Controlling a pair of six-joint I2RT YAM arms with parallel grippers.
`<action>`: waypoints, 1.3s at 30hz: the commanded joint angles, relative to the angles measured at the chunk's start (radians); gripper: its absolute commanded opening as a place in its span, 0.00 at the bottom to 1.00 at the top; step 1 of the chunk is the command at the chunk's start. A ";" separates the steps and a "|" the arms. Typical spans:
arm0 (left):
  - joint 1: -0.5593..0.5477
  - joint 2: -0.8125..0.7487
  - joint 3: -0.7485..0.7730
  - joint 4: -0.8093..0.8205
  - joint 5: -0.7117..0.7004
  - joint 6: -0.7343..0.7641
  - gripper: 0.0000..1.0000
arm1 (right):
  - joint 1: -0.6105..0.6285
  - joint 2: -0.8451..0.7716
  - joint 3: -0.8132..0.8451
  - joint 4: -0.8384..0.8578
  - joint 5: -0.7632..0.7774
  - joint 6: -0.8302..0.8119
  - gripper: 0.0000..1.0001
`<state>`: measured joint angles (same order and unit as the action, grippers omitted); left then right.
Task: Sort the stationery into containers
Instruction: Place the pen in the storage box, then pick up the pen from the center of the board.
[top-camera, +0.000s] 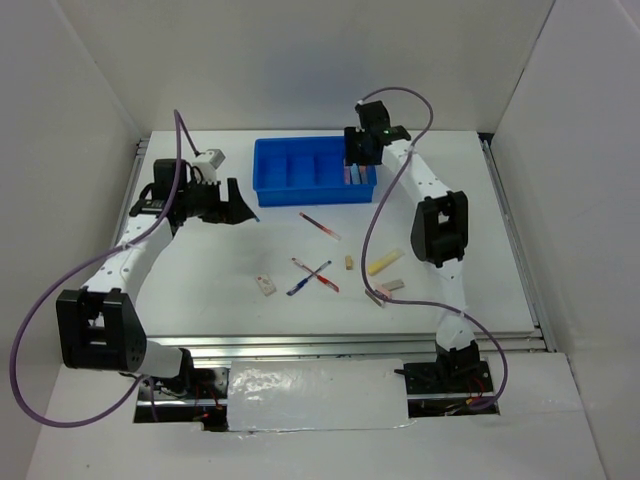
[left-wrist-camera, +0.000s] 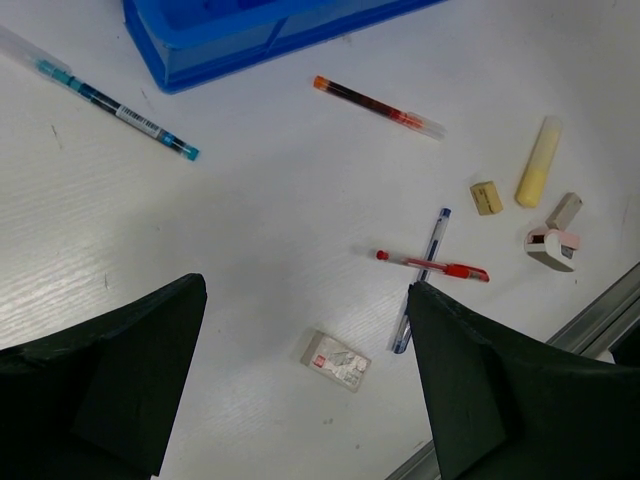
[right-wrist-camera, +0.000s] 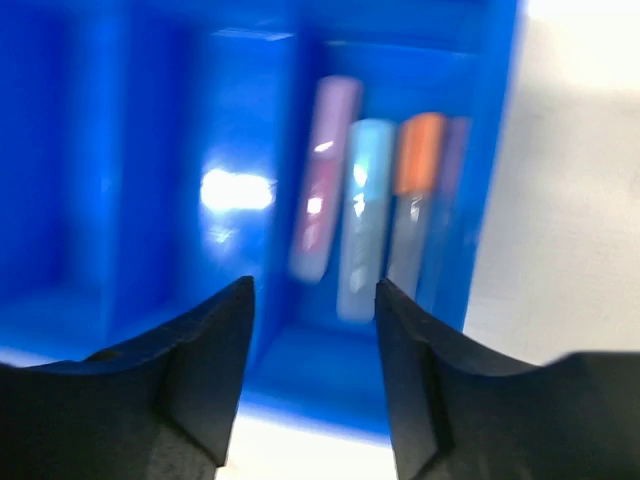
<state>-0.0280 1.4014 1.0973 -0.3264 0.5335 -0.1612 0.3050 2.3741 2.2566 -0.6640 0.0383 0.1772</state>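
Observation:
The blue tray (top-camera: 300, 186) stands at the back middle. My right gripper (top-camera: 360, 152) hangs open and empty over its right-hand compartment; in the right wrist view (right-wrist-camera: 312, 290) a pink marker (right-wrist-camera: 322, 180), a light blue marker (right-wrist-camera: 364, 215) and an orange marker (right-wrist-camera: 415, 190) lie in there. My left gripper (top-camera: 232, 208) is open and empty left of the tray (left-wrist-camera: 200, 45). In the left wrist view (left-wrist-camera: 305, 288) I see an eraser (left-wrist-camera: 335, 359), crossed red (left-wrist-camera: 432, 266) and blue (left-wrist-camera: 432, 235) pens, another red pen (left-wrist-camera: 378, 106), a teal pen (left-wrist-camera: 115, 105), a tan piece (left-wrist-camera: 486, 197) and a yellow marker (left-wrist-camera: 539, 162).
A pink-white block (left-wrist-camera: 553, 247) and a grey block (left-wrist-camera: 564, 210) lie near the table's front rail (left-wrist-camera: 600, 310). White walls close in the table on three sides. The right arm's cable (top-camera: 372, 230) loops over the stationery at mid table.

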 joint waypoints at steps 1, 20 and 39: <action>0.010 -0.013 0.070 -0.002 0.032 0.009 0.94 | -0.012 -0.238 -0.009 -0.067 -0.201 -0.166 0.57; -0.009 -0.076 0.052 -0.094 0.237 0.190 0.99 | 0.039 -0.805 -1.115 -0.092 -0.135 -1.504 0.64; -0.027 -0.055 0.035 -0.086 0.145 0.190 0.99 | 0.141 -0.613 -1.138 -0.025 -0.060 -1.584 0.62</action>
<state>-0.0513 1.3411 1.1404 -0.4423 0.6872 0.0219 0.4335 1.7500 1.1370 -0.7403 -0.0326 -1.3571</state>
